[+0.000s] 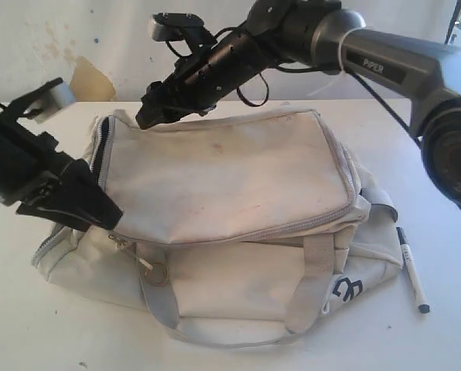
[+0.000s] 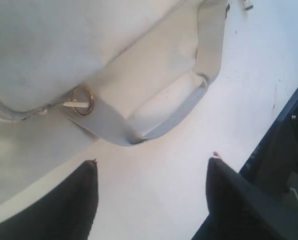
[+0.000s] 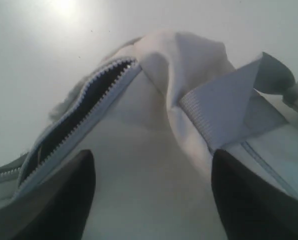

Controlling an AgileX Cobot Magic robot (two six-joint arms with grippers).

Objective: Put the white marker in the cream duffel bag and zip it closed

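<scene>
Your left gripper (image 1: 99,212) has its jaws apart with nothing between them. In its wrist view only bare counter (image 2: 159,195) shows between the two dark fingers (image 2: 81,200). Just ahead of that gripper are a small gold ring (image 2: 82,100) at the bag's front seam and a loop of grey strap (image 2: 209,55) lying flat on the counter. In the exterior view the gripper sits against the front corner of the cream duffel bag (image 1: 230,182), near the zip pull.

Your right gripper (image 1: 147,114) is also spread wide and clamps nothing. It hangs over the back corner at the same end of the bag. Off-white fabric fills the space between its jaws, though you cannot tell whether the tips touch it. Just beyond them, to one side, the zipper (image 3: 96,82) gapes open and shows the dark lining (image 3: 64,127).

The white marker (image 1: 412,270) is outside the bag. It lies flat on the counter past the bag's opposite end, well apart from both grippers. Its upper end is just beside the bag's end strap, and its dark tip points away from the bag.
</scene>
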